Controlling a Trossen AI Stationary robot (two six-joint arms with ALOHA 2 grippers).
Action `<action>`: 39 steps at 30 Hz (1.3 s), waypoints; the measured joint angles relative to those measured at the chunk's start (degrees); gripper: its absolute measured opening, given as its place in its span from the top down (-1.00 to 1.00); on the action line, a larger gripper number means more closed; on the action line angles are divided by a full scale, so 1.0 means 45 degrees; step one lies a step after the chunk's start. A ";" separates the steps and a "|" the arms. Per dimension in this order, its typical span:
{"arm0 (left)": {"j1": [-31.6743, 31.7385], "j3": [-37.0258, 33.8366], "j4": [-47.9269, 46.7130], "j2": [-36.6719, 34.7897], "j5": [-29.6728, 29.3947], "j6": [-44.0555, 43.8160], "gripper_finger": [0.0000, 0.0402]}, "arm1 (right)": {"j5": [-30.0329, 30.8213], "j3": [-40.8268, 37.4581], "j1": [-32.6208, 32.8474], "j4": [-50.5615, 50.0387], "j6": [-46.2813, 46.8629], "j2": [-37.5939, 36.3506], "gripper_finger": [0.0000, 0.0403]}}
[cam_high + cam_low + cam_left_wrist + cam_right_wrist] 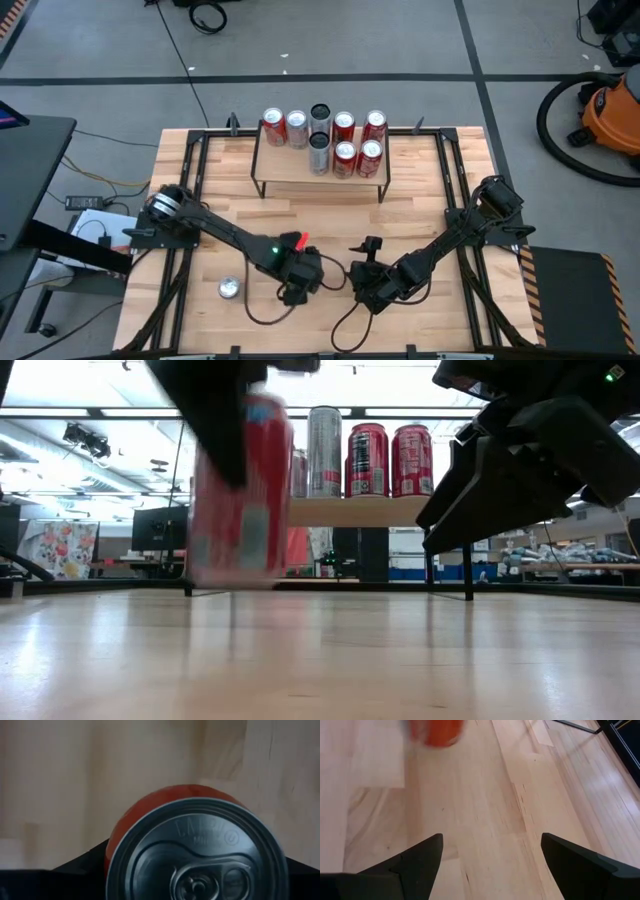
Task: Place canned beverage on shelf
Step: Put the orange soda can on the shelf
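Note:
My left gripper (293,275) is shut on a red can (195,845) at the table's near middle. The low view shows the can (240,490) upright under the dark gripper, a little above the tabletop. My right gripper (490,852) is open and empty just to the right of it, low over the table (372,272). The shelf (320,178), a wood plank on thin black legs, stands at the far middle. Several red and silver cans (343,128) stand upright on it. My left gripper pinches the red can between its two fingers (80,867), on the side wall just under the top rim (112,847). The fingers come from above, pointing down. The can hangs upright below the gripper, its bottom (235,575) just clear of the table.
A single silver can (229,289) stands on the table to the left of my left gripper. Black frame rails (190,180) run along both sides of the table. The shelf's top has bare wood at its front left (285,165).

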 joint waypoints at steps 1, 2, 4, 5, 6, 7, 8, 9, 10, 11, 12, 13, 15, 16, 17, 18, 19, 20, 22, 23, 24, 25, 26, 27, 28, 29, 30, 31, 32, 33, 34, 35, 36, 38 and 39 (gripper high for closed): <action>0.0068 0.0019 -0.0320 -0.0383 -0.0177 0.0267 -0.49 | 0.0000 0.0000 0.0002 0.0000 0.0005 0.0000 -0.73; 0.0164 0.0038 -0.0727 -0.0747 -0.0283 0.0519 -0.49 | 0.0000 0.0002 0.0004 -0.0006 0.0000 0.0000 -0.73; 0.0424 0.0038 -0.1380 -0.1488 -0.0282 0.1120 -0.49 | 0.0005 0.0002 0.0002 0.0007 0.0003 0.0000 -0.73; 0.0587 0.0038 -0.1604 -0.1825 -0.0252 0.1440 -0.49 | 0.0008 0.0000 0.0002 0.0003 0.0005 0.0000 -0.73; 0.0800 0.0038 -0.1840 -0.2235 -0.0152 0.1778 -0.49 | 0.0015 0.0000 0.0002 -0.0004 0.0005 0.0000 -0.73; 0.1037 0.0038 -0.2083 -0.2617 -0.0011 0.2117 -0.50 | 0.0015 0.0003 0.0002 0.0003 0.0005 0.0000 -0.73; 0.1308 0.0038 -0.2274 -0.3022 0.0080 0.2571 -0.52 | 0.0015 0.0000 0.0002 0.0015 0.0005 0.0000 -0.73; 0.1573 0.0039 -0.2412 -0.3396 0.0084 0.3017 -0.54 | 0.0015 0.0005 0.0002 0.0034 0.0005 0.0000 -0.73; 0.1887 0.0038 -0.2529 -0.3684 0.0057 0.3520 -0.55 | 0.0015 0.0000 0.0002 0.0034 0.0005 0.0000 -0.73; 0.2238 0.0038 -0.2596 -0.3972 0.0076 0.4016 -0.56 | 0.0019 0.0002 0.0002 0.0029 0.0005 0.0000 -0.73; 0.2644 0.0038 -0.2635 -0.4209 0.0100 0.4418 -0.56 | 0.0019 0.0000 0.0002 0.0050 0.0005 0.0000 -0.73; 0.3114 0.0038 -0.2645 -0.4416 0.0140 0.4817 -0.56 | 0.0019 0.0001 0.0002 0.0062 0.0005 0.0000 -0.73; 0.4081 0.0038 -0.2665 -0.4785 0.0157 0.5600 -0.56 | 0.0019 0.0000 0.0002 0.0100 0.0061 0.0000 -0.73; 0.4595 0.0038 -0.2696 -0.4936 0.0141 0.6007 -0.57 | 0.0019 0.0002 0.0010 0.0095 0.0130 0.0000 -0.73; 0.5093 0.0038 -0.2700 -0.5056 0.0287 0.6351 -0.57 | 0.0023 0.0004 0.0018 0.0090 0.0234 0.0000 -0.73; 0.5574 0.0038 -0.2696 -0.5124 0.0460 0.6627 -0.57 | 0.0022 0.0005 0.0039 0.0060 0.0313 0.0000 -0.73; 0.6029 0.0038 -0.2678 -0.5197 0.0636 0.6934 -0.57 | 0.0024 0.0000 0.0075 0.0025 0.0374 0.0000 -0.73; 0.6416 0.0038 -0.2680 -0.5245 0.0806 0.7244 -0.57 | 0.0029 0.0000 0.0108 0.0024 0.0403 0.0000 -0.73; 0.7228 0.0038 -0.2712 -0.5292 0.1264 0.7903 -0.57 | 0.0042 -0.0003 0.0146 0.0013 0.0461 0.0000 -0.73; 0.7622 0.0038 -0.2703 -0.5293 0.1524 0.8189 -0.57 | 0.0049 -0.0033 0.0148 0.0042 0.0536 0.0000 -0.73; 0.7995 0.0038 -0.2703 -0.5287 0.1780 0.8454 -0.58 | 0.0099 -0.0066 0.0148 0.0017 0.0634 0.0000 -0.73; 0.8320 0.0038 -0.2705 -0.5263 0.1965 0.8714 -0.58 | 0.0142 -0.0113 0.0148 -0.0011 0.0732 0.0000 -0.73; 0.8637 0.0038 -0.2699 -0.5252 0.2104 0.8975 -0.58 | 0.0147 -0.0181 0.0147 0.0001 0.0832 0.0000 -0.73; 0.8965 0.0038 -0.2702 -0.5249 0.2210 0.9214 -0.58 | 0.0161 -0.0248 0.0143 0.0003 0.0947 0.0000 -0.73; 0.9267 0.0038 -0.2724 -0.5249 0.2372 0.9440 -0.58 | 0.0177 -0.0318 0.0143 -0.0029 0.1051 0.0000 -0.73; 0.9580 0.0038 -0.2780 -0.5249 0.2572 0.9634 -0.58 | 0.0180 -0.0393 0.0148 -0.0024 0.1126 0.0000 -0.73; 0.9922 0.0038 -0.2880 -0.5249 0.2782 0.9817 -0.58 | 0.0180 -0.0450 0.0148 -0.0015 0.1208 0.0000 -0.73; 1.0247 0.0038 -0.3022 -0.5249 0.2989 0.9983 -0.58 | 0.0177 -0.0500 0.0148 -0.0021 0.1292 0.0000 -0.73; 1.0590 0.0038 -0.3154 -0.5244 0.3184 1.0111 -0.58 | 0.0180 -0.0552 0.0148 0.0001 0.1358 0.0000 -0.73; 1.0915 0.0038 -0.3270 -0.5244 0.3402 1.0232 -0.58 | 0.0180 -0.0597 0.0144 0.0018 0.1402 0.0000 -0.73; 1.1207 0.0038 -0.3292 -0.5244 0.3572 1.0385 -0.58 | 0.0180 -0.0645 0.0143 0.0014 0.1413 0.0000 -0.73; 1.1467 0.0038 -0.3237 -0.5244 0.3696 1.0498 -0.58 | 0.0204 -0.0680 0.0143 0.0023 0.1411 0.0000 -0.73; 1.1687 0.0038 -0.3162 -0.5239 0.3732 1.0659 -0.58 | 0.0252 -0.0705 0.0143 0.0066 0.1413 0.0000 -0.73; 1.2029 0.0038 -0.3109 -0.5239 0.3735 1.0934 -0.58 | 0.0341 -0.0729 0.0116 0.0095 0.1386 0.0000 -0.73; 1.2187 0.0038 -0.3125 -0.5239 0.3791 1.1050 -0.58 | 0.0340 -0.0733 0.0095 0.0092 0.1346 0.0000 -0.73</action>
